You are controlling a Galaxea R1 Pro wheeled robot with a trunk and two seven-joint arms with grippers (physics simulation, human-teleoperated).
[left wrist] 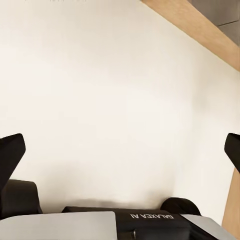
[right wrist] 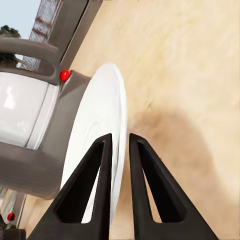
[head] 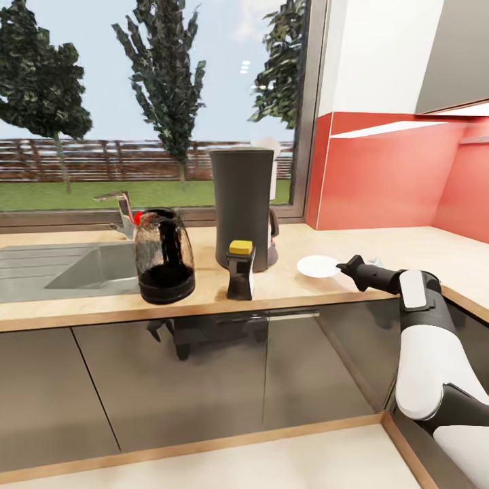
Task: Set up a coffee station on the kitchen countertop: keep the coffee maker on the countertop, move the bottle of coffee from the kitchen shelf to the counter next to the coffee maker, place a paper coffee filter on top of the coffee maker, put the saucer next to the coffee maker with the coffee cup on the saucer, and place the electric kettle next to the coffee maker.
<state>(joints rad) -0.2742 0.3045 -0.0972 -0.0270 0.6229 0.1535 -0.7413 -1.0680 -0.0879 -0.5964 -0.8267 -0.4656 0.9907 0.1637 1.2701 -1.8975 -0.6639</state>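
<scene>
The right gripper (head: 345, 266) reaches over the countertop (head: 407, 248) w/ its two fingers (right wrist: 102, 165) nearly closed on the rim of the saucer (head: 318, 266); the saucer sits just right of the coffee maker (head: 243, 207), between it & the gripper; in the wrist view its edge passes into the narrow gap between the fingers. The bottle of coffee (head: 240, 270) stands in front of the coffee maker, the kettle (head: 164, 255) left of it by the sink (head: 88, 268); the coffee maker's carafe is mostly hidden behind its body. The left gripper (left wrist: 120, 150) hangs wide open over pale floor, holding nothing, its tips cut off at the frame edges.
</scene>
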